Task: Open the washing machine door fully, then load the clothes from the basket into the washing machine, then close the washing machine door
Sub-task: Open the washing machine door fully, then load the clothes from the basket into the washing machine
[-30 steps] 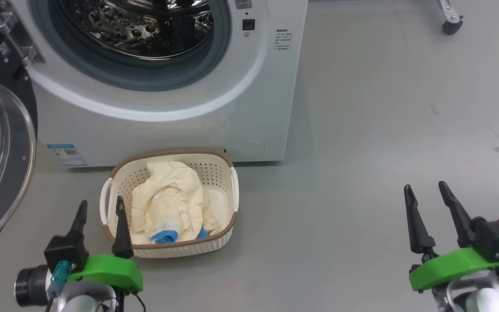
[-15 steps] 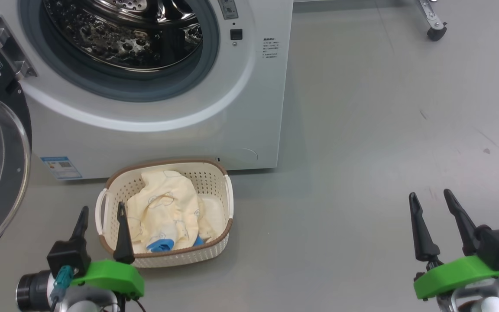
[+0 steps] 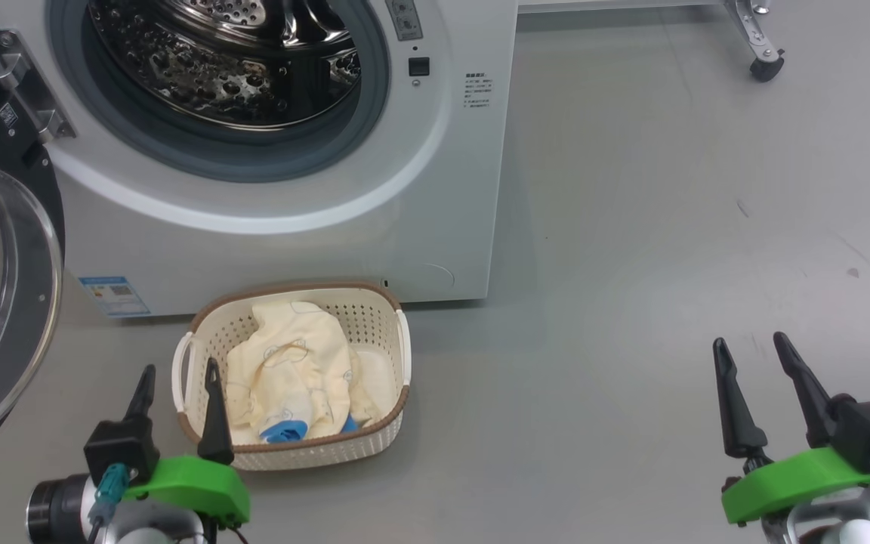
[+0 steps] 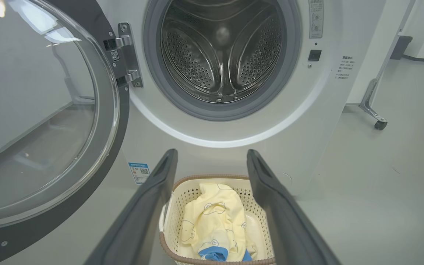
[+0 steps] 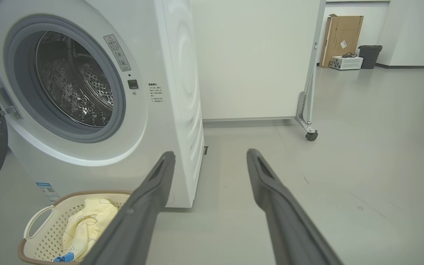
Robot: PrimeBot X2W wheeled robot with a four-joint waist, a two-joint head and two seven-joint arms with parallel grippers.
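Light bright, diffuse, from overhead. Shadows soft: a faint one on the floor point(image 3: 526, 249) right of the washing machine point(image 3: 405, 227), another under the basket point(image 3: 329, 455). Specular glints across the steel drum point(image 3: 201, 68). The washing machine door point(image 4: 31, 110) glass carries pale reflections and one bright spot at its top left. Wrist views bow straight edges near borders. Fingers point(image 4: 142, 221) of the left gripper point(image 4: 212, 154) soft near the lens.

One washing machine point(image 3: 435, 227), one door point(image 3: 31, 302), one basket point(image 3: 329, 452) just ahead of the left gripper's point(image 3: 180, 365) fingers point(image 3: 214, 415), one blue piece point(image 3: 284, 432); cream garments point(image 3: 291, 363) too bunched to count.

Head downward, wrists low (all share basket point(image 3: 314, 452)).
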